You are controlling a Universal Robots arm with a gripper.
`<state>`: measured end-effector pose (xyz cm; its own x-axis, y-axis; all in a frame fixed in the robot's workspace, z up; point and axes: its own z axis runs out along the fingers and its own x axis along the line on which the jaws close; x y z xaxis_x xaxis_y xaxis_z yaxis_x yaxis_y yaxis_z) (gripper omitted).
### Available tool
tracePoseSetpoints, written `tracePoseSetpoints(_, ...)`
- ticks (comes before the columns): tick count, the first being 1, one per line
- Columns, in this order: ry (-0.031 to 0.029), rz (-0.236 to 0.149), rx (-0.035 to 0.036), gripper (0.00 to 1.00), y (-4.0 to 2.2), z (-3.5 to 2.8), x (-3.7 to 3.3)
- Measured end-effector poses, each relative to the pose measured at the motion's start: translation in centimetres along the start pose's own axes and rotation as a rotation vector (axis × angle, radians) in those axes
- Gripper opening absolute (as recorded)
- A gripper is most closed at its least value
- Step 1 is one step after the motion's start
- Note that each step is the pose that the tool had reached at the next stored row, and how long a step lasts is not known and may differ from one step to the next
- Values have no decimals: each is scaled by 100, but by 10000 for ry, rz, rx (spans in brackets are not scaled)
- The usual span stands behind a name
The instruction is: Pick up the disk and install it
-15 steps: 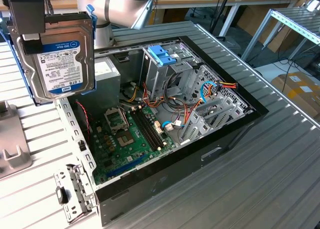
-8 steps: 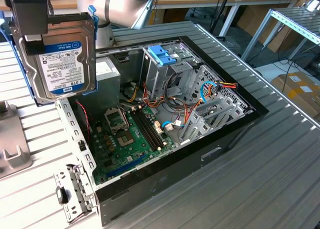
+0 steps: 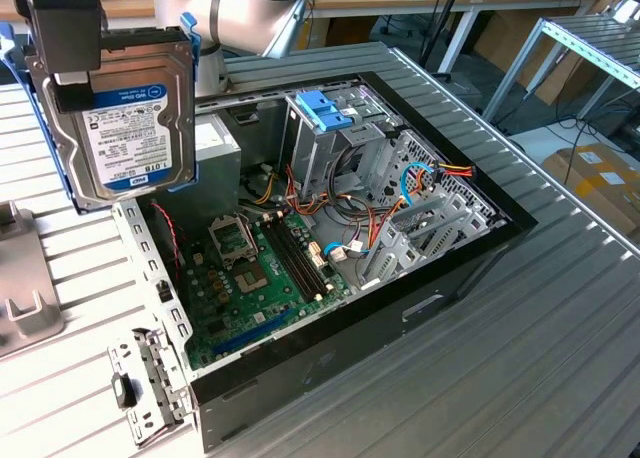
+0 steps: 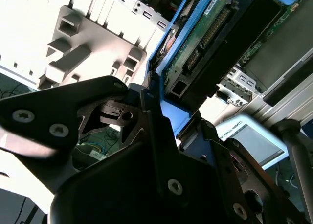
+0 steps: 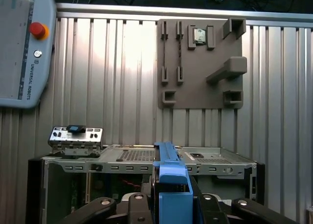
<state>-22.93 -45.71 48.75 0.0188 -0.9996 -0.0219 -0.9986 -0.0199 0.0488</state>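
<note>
You have the disk [image 3: 135, 128], a flat rectangular silver-metal hard drive with a white label, a blue band and light blue plastic carrier rails. It hangs upright in the air at the exterior view's left, above the table and just outside the case. The black gripper [image 3: 68, 78] grips it at the upper end, fingers pinching the drive between them.

Judge it as stiff and fairly heavy for its size, with smooth metal faces that could slip. The green circuit board and connector sockets on its edge, seen in the second wrist view, look fragile, so keep pressure on the metal body and rails. The plastic rails probably flex a little.

Below the disk lies a grey moulded fixture plate [image 3: 20, 318]. In the first wrist view, 1 of its pockets holds a small square silvery part [image 5: 198, 35], 2 long narrow ones hold thin upright sticks, and the other pockets look bare. Just beside it rests a loose perforated metal bracket [image 3: 150, 378].

Next comes the open black computer case [image 3: 450, 268]. It holds a grey power-supply box [image 3: 215, 143], a green motherboard [image 3: 260, 268], a bare-metal drive cage [image 3: 330, 153] topped by a blue plastic bracket [image 3: 325, 108], and, furthest to the exterior view's right, a tangle of coloured cables [image 3: 430, 173].
</note>
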Motion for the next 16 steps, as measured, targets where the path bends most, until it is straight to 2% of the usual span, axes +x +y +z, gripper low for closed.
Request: tracePoseSetpoints(16, 0, 1, 0, 37, -38, 7, 73)
